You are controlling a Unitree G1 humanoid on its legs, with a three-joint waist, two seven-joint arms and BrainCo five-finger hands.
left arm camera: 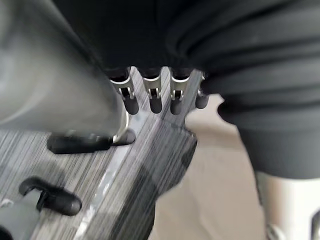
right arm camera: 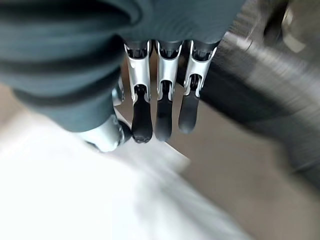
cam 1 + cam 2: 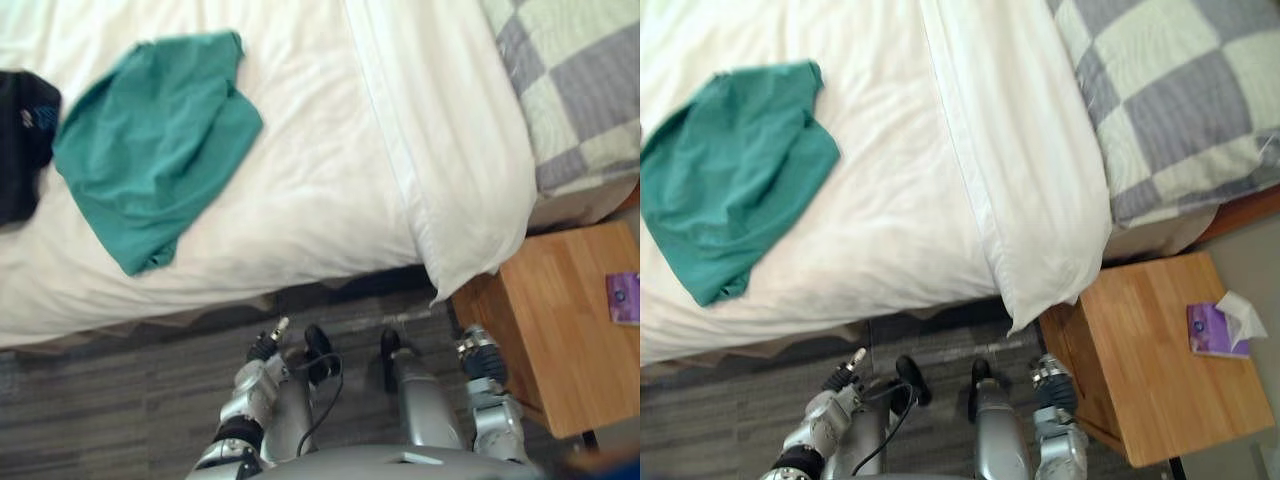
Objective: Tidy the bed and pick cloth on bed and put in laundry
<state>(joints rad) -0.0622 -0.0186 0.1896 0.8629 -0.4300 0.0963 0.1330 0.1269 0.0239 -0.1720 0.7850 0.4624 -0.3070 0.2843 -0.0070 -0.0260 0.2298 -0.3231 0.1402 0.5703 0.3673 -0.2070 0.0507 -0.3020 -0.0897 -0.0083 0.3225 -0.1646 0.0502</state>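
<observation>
Left eye view: green cloth point(image 3: 150, 150), probably a shirt, flat on bed point(image 3: 320, 180) at 10 o'clock. Should be light and limp; pinch a raised fold. Left robot hand point(image 1: 150, 95), right robot hand point(image 2: 162, 100): fingers straight, empty.

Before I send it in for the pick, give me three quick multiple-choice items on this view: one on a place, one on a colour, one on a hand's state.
1. Where does the green cloth lie?
A. on the floor
B. on the white bed sheet
C. in a laundry basket

2. What colour is the tissue pack on the wooden nightstand?
A. purple
B. red
C. yellow

3. How is the right hand?
A. shut on the green cloth
B. shut on a pillow
C. open, holding nothing

Answers:
1 B: the cloth is spread out on the sheet, near the bed's edge.
2 A: the pack is purple, with a white tissue sticking out.
3 C: its wrist view shows straight fingers with nothing between them.
</observation>
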